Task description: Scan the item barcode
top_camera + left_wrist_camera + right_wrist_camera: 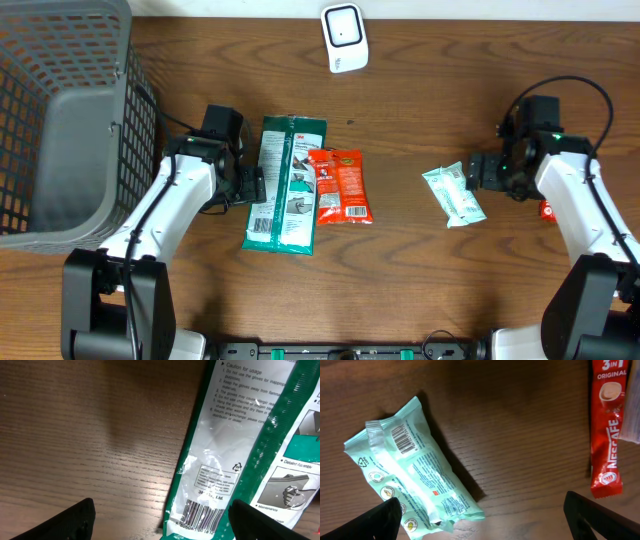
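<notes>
A white barcode scanner (344,38) stands at the table's far edge. A green glove package (285,185) lies flat at centre-left, and its barcode (200,516) faces up at the near corner. My left gripper (250,186) is open at the package's left edge, and in the left wrist view the gripper (162,522) straddles that barcode corner. A mint-green wipes pack (453,194) lies on the right with its barcode (403,438) facing up. My right gripper (482,172) is open just right of the pack and holds nothing; the wrist view shows the gripper (487,520) with only the pack's corner (465,510) between the fingers.
An orange snack packet (340,186) lies against the green package's right side. A red Nescafe sachet (607,430) lies right of the wipes pack, near my right arm. A grey plastic basket (60,120) fills the far-left corner.
</notes>
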You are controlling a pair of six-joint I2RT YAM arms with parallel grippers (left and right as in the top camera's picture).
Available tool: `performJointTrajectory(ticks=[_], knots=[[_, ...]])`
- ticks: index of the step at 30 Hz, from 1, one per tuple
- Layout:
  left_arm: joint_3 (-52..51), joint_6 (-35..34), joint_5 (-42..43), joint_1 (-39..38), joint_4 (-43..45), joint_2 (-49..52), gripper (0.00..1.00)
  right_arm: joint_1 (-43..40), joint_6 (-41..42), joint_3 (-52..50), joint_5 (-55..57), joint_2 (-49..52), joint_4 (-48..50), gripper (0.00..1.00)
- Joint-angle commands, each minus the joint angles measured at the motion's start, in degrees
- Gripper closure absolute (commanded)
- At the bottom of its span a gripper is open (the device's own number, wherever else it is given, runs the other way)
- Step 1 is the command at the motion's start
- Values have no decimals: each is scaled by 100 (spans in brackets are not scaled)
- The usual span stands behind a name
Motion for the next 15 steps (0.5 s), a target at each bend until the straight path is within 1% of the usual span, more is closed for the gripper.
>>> performJointTrajectory(ticks=[1, 9, 10, 15], knots=[[24, -15, -50, 2, -17, -7, 14, -144, -120, -15, -269, 7, 33, 1], [24, -15, -50, 2, -17, -7, 13, -144, -229, -116, -201, 7, 153, 1], [24, -15, -50, 2, -17, -7, 14, -144, -227, -162, -203, 7, 225, 2], [24, -15, -50, 2, -17, -7, 14, -142, -396, -575, -398, 7, 772, 2]])
